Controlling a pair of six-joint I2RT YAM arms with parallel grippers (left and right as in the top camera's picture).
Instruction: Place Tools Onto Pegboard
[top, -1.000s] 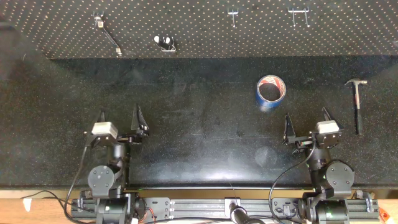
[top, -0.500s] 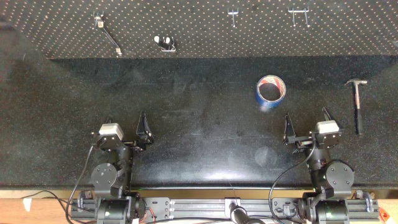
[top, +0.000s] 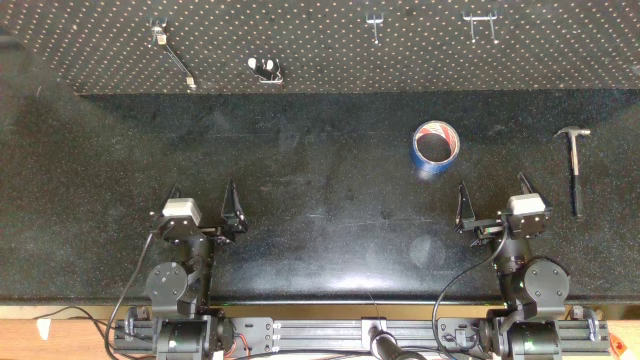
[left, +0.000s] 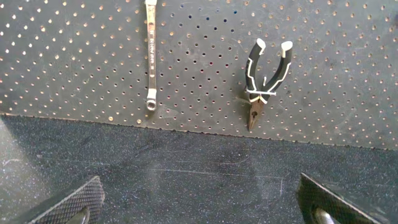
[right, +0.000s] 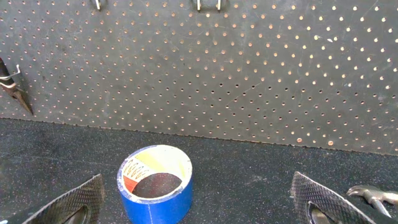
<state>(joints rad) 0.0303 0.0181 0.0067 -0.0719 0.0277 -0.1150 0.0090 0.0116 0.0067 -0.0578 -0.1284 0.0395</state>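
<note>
From above, the wrench (top: 175, 55) and pliers (top: 266, 69) hang on the pegboard (top: 320, 45) toward its left end, with two hooks (top: 480, 25) toward its right. On the desk (top: 320, 200) before the pegboard lie the tape roll (top: 436, 147) and the hammer (top: 575, 170). The left gripper (top: 201, 195) and right gripper (top: 491, 190) sit well short of the pegboard, fingers wide and holding nothing. The left wrist view faces the hung wrench and pliers across bare desk. In the right wrist view, the tape roll stands between the fingers (right: 68, 202) and the pegboard.

The black worktop (top: 300, 180) in front of me bears a blue tape roll (top: 432, 167), hole upward. A hammer (top: 575, 180) lies flat, well to that roll's right.
</note>
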